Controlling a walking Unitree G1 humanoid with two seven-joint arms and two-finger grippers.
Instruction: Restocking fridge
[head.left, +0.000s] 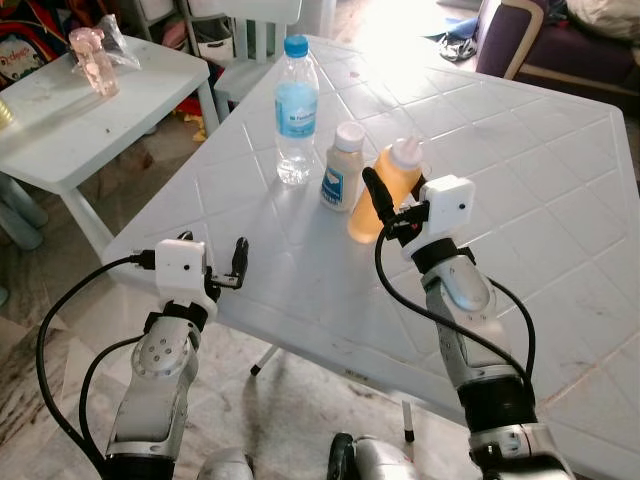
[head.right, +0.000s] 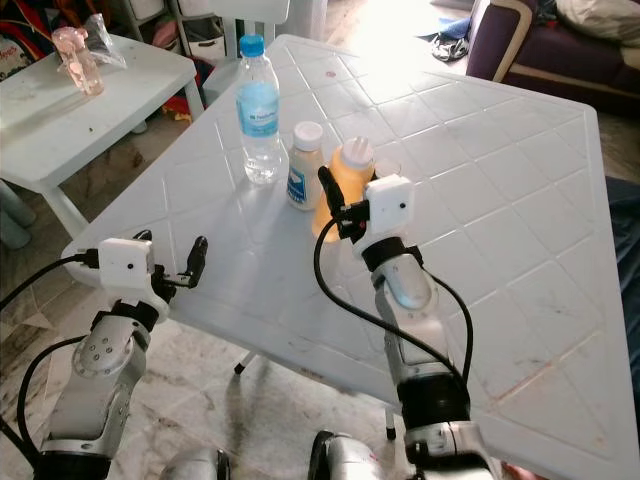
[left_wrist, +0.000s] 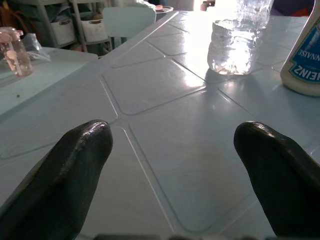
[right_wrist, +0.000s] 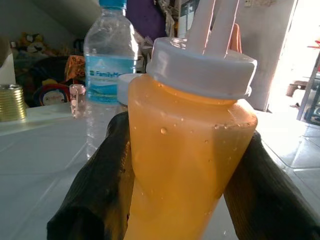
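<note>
The water bottle (right_wrist: 111, 65) reads "Family"; the white bottle (left_wrist: 305, 55) beside it reads "Heinz". The right pincer (head.left: 385, 215) grasps the orange bottle (right_wrist: 185, 150) beside the white bottle. The left pincer (head.left: 238, 262) hovers spread apart over the desk (head.left: 480, 180) edge.

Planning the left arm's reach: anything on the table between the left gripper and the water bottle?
No. In the left eye view, bare white tabletop runs from the open left gripper to the water bottle; the mayonnaise bottle stands off to the side.
</note>
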